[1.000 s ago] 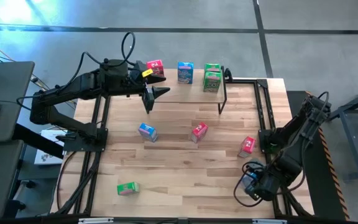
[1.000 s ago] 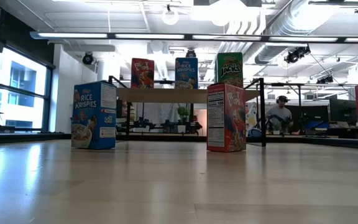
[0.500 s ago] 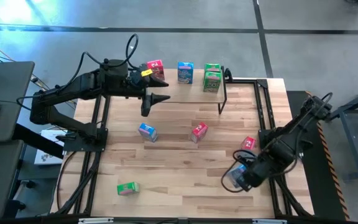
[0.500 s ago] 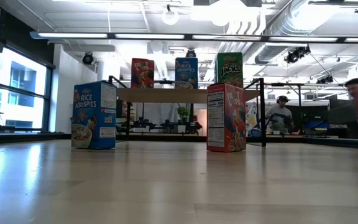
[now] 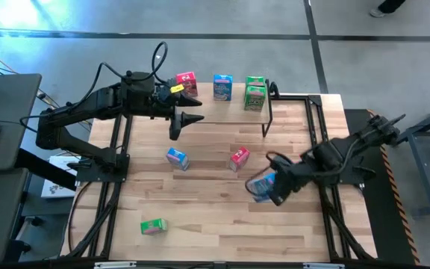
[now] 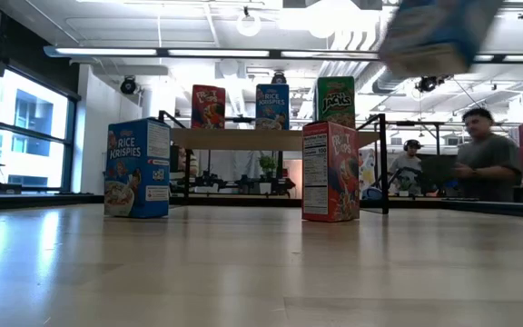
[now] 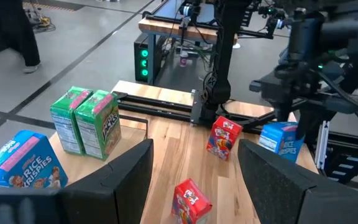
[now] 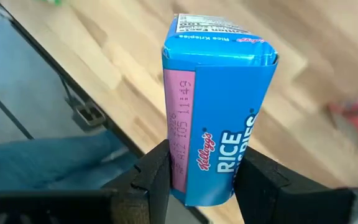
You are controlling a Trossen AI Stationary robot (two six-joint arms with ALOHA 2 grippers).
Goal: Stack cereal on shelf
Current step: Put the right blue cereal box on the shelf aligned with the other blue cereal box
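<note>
Right tool point(image 5: 269, 187) pinches a blue cereal box point(image 5: 260, 184) aloft over the desk point(image 5: 215, 224), near 4 o'clock. Left tool point(image 5: 189, 118) — fingers spread, empty — waits at 11 o'clock beside the shelf point(image 5: 230, 106). Risk — the tilted box may slip from its top-end grip in transit.

Grey concrete floor point(image 5: 364, 60); large window point(image 6: 21, 136) at one side; ceiling strip lights point(image 6: 271, 54) on; exposed ducting point(image 6: 425, 36) overhead.

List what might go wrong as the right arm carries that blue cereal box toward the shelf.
1. The right claw pinches only the top end of the blue cardboard Rice Krispies box, so a fast swing might tip or drop it.
2. A red-pink cardboard box stands on the table between it and the small light-wood shelf; a low pass may topple it.
3. The open left claw hovers by the shelf, possibly crowding the approach.
</note>
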